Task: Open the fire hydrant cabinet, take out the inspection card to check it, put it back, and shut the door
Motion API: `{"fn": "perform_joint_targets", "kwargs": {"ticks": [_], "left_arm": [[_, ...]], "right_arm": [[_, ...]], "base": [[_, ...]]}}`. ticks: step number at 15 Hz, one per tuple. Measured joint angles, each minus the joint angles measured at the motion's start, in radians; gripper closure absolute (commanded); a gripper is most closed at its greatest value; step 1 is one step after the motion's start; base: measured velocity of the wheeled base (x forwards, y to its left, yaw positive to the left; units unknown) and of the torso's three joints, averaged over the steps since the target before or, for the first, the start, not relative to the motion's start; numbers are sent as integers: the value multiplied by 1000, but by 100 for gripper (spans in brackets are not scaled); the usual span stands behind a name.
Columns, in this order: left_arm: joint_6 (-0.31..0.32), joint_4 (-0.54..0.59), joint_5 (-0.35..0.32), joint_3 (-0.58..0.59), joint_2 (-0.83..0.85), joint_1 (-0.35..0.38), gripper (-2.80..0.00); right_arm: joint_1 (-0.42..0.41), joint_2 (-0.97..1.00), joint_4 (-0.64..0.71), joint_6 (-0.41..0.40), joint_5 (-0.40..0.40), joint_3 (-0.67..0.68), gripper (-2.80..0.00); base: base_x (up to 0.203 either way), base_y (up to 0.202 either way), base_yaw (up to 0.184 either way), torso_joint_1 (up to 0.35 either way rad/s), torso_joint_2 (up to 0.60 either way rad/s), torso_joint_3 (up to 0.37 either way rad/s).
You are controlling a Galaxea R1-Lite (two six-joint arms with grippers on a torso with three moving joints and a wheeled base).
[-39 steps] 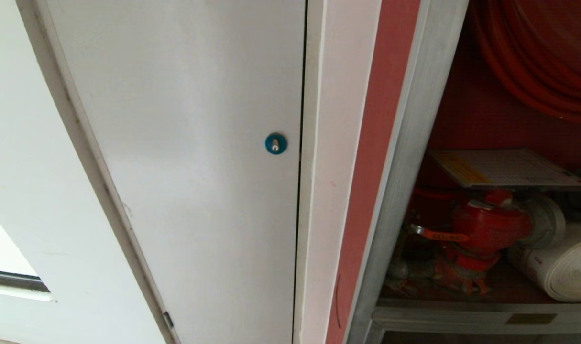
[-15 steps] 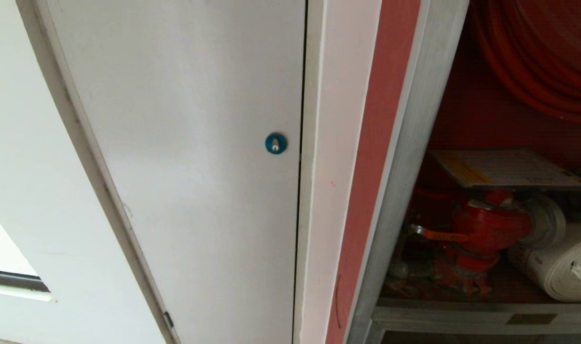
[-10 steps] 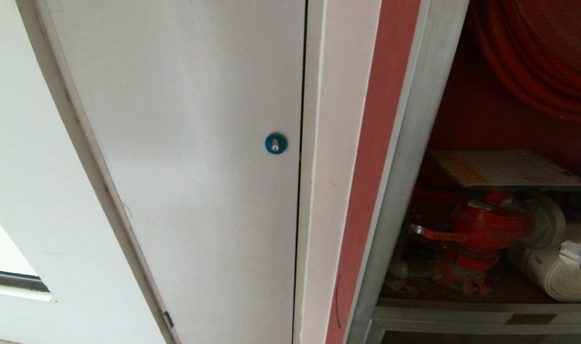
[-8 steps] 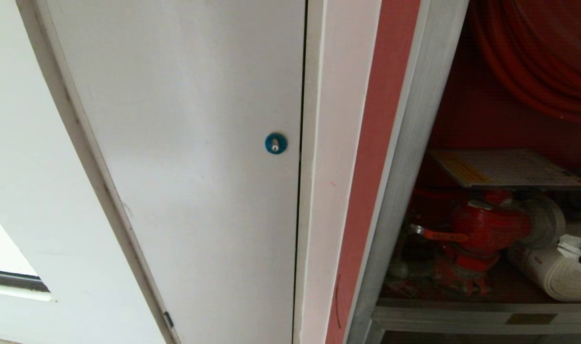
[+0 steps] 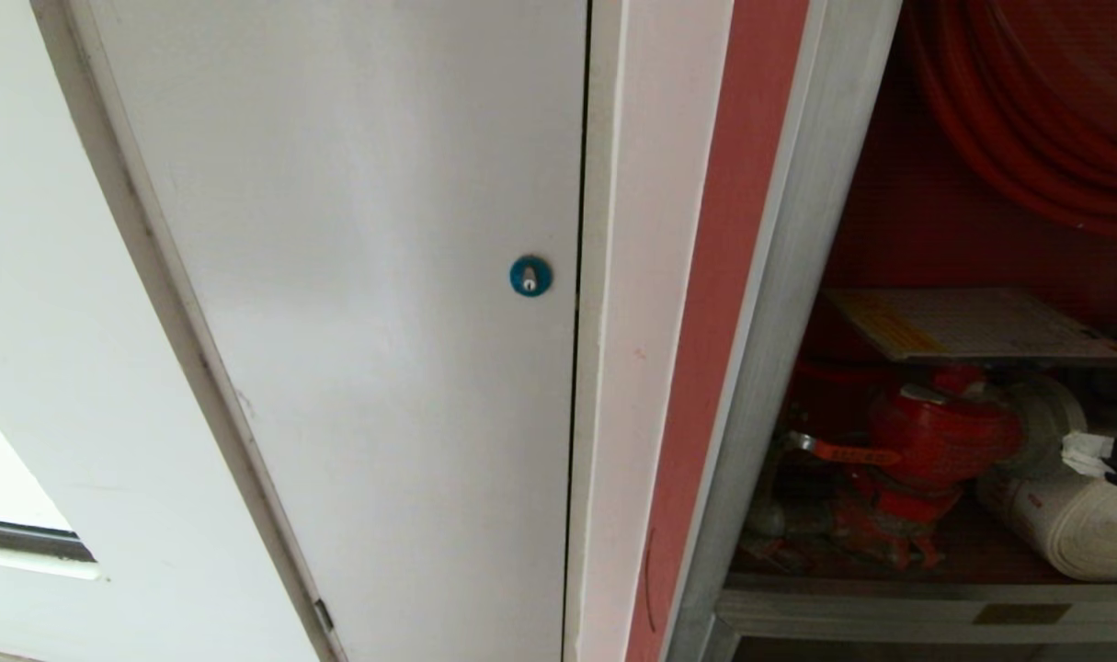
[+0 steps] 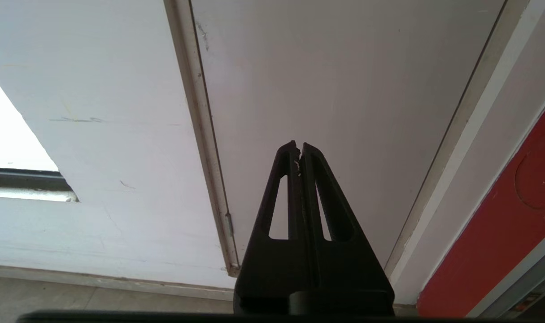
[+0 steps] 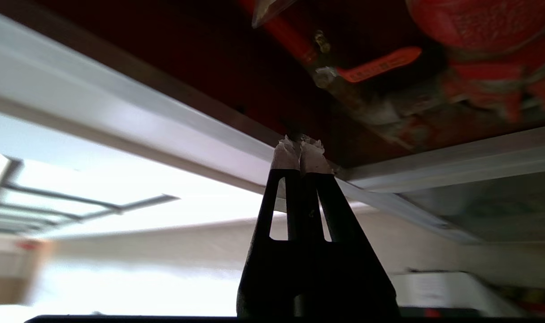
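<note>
Right wrist view puts us behind the right gripper [image 7: 300,152], fingers pinched together on nothing, white-wrapped tips pointing into the open fire hydrant cabinet [image 5: 797,276]. Just past the tips runs the silver frame rail; beyond it, the red valve [image 7: 474,22] with its orange-red handle tag [image 7: 380,63]. From the head camera the right gripper is a white-tipped sliver [image 5: 1096,453] at the far right edge, just above the rolled white hose [image 5: 1073,524], with the valve [image 5: 944,432] beside it.

And the inspection card [image 5: 972,324]? Lying flat above the valve, higher than the gripper and slightly to its inner side. The door itself is out of sight, so opening looks done; the step in hand, I'd say, is the reach for the card. Next move calls for rising to the card's near edge and parting those fingers first.

In the way: the valve and hose crowd the space beneath, and the red hose reel [image 5: 1027,119] hangs above. The left gripper [image 6: 298,150] is parked, closed and empty, facing the plain white door [image 5: 356,303] with its blue lock [image 5: 530,276].
</note>
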Motion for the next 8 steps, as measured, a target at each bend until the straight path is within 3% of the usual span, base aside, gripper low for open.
{"fn": "perform_joint_targets", "kwargs": {"ticks": [1,3,8], "left_arm": [[0,0,0,0,0,0,0],[0,0,0,0,0,0,0],[0,0,0,0,0,0,0]], "right_arm": [[1,5,39,-39,0,-25,0],[7,10,54,-38,2,-52,0],[15,78,3,161,-2,-65,0]], "base": [[0,0,0,0,0,0],[0,0,0,0,0,0],[0,0,0,0,0,0]]}}
